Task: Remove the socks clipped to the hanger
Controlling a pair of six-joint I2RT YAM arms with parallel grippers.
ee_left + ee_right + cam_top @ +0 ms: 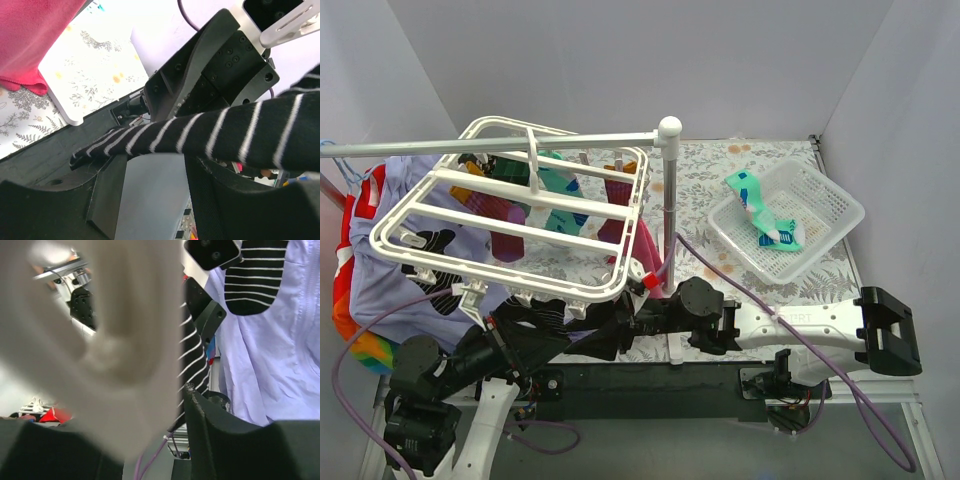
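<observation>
The white hanger [550,292] hangs over the table's left half with teal [560,195], magenta [508,235] and orange [470,195] socks clipped under it. A black striped sock [200,132] hangs from the front rim and stretches across the tips of my left gripper [155,165], whose jaws stand apart with nothing pinched. My right gripper [620,325] reaches in from the right beside my left gripper [560,335]. A blurred white clip [115,340] sits between the jaws of the right gripper [110,405], with a thin gap at the right finger [225,440]. The same striped sock [192,355] hangs just behind.
A white mesh basket [820,215] at the right holds a teal sock [760,210]. The grey rail [420,147] and its pole [668,200] carry the hanger. A lavender shirt [390,280] and a rainbow-striped garment [360,350] hang at the left. Another striped sock toe [255,280] hangs before the shirt [270,355].
</observation>
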